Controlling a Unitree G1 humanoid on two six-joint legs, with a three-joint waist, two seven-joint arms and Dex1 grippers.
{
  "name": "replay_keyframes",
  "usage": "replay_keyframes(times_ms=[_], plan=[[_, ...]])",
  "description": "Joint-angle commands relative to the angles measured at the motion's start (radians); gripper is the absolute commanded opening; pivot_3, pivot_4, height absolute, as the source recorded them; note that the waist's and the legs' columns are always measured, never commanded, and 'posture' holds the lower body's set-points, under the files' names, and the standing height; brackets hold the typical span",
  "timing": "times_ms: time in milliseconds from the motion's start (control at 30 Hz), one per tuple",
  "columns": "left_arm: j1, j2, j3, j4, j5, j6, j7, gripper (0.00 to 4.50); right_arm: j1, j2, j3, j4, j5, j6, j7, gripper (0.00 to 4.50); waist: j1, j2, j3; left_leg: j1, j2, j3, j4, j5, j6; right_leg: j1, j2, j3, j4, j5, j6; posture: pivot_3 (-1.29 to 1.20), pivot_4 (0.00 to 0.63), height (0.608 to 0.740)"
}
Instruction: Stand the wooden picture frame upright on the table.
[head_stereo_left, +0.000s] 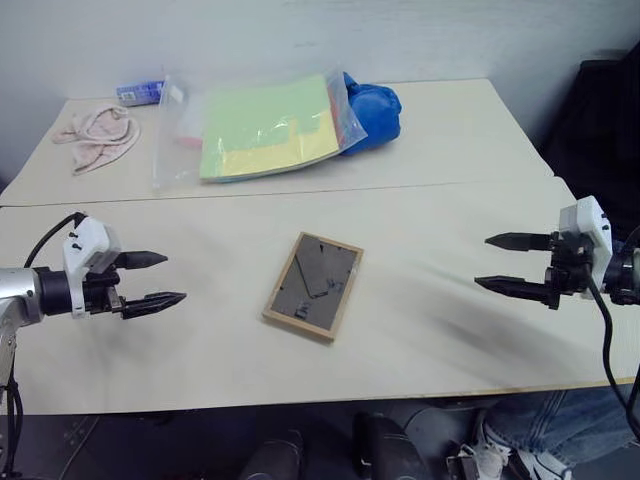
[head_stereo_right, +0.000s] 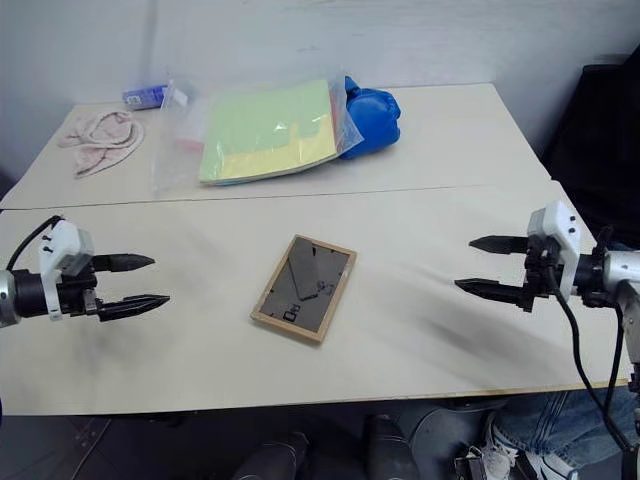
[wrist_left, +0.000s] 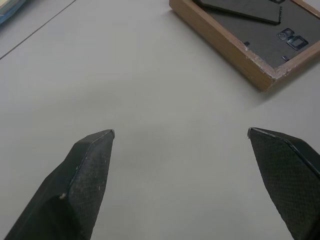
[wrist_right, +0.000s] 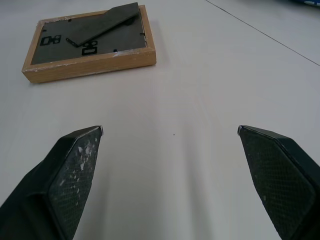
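Nothing of the job is done yet: the small light-wood picture frame (head_stereo_left: 313, 286) lies face down, dark back panel up, on the cream tabletop (head_stereo_left: 450, 340), midway between my hands and well apart from both. My left gripper (head_stereo_left: 152, 280) and right gripper (head_stereo_left: 505, 263) hover level, pointing inward, fingers spread wide and empty.

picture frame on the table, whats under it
The wooden picture frame lies flat, dark back panel and folded stand facing up, directly on the table. Nothing shows beneath it; its picture side faces down and is hidden.
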Motion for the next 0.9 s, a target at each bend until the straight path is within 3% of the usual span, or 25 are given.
replay_keyframes(times_ms=[33, 467, 667, 900], plan=[[0.017, -0.007, 0.039, -0.009, 0.004, -0.031, 0.016, 4.50, 0.002, 0.013, -0.044, -0.057, 0.038, 0.028, -0.030, 4.48, 0.000, 0.000, 0.000, 0.000, 0.000, 0.000, 0.000, 0.000, 0.000, 0.000, 0.000, 0.000, 0.000, 0.000, 0.000, 0.00, 0.150, 0.740], [0.032, -0.053, 0.011, -0.049, 0.000, 0.005, 0.092, 4.50, 0.025, 0.056, -0.017, -0.116, -0.001, 0.016, -0.139, 4.48, 0.003, -0.001, 0.000, 0.001, 0.000, 0.001, 0.002, 0.000, 0.000, 0.000, 0.000, 0.001, 0.003, 0.000, 0.000, 0.00, 0.150, 0.740], [-0.117, -0.098, -0.224, -0.014, 0.103, -0.071, 0.006, 3.12, -0.074, 0.123, 0.158, -0.140, -0.104, -0.043, -0.128, 2.99, 0.000, -0.001, 0.000, 0.001, 0.000, 0.002, 0.003, 0.000, -0.001, 0.000, 0.000, 0.001, 0.004, 0.001, 0.001, 0.00, 0.150, 0.740], [-0.319, -0.215, -0.409, 0.118, 0.220, -0.135, -0.022, 1.04, -0.197, 0.244, 0.342, -0.022, -0.263, -0.169, -0.113, 0.68, 0.001, -0.001, 0.001, 0.000, 0.000, 0.002, 0.004, 0.001, -0.001, 0.000, 0.001, 0.001, 0.004, 0.001, 0.001, 0.00, 0.150, 0.740]])
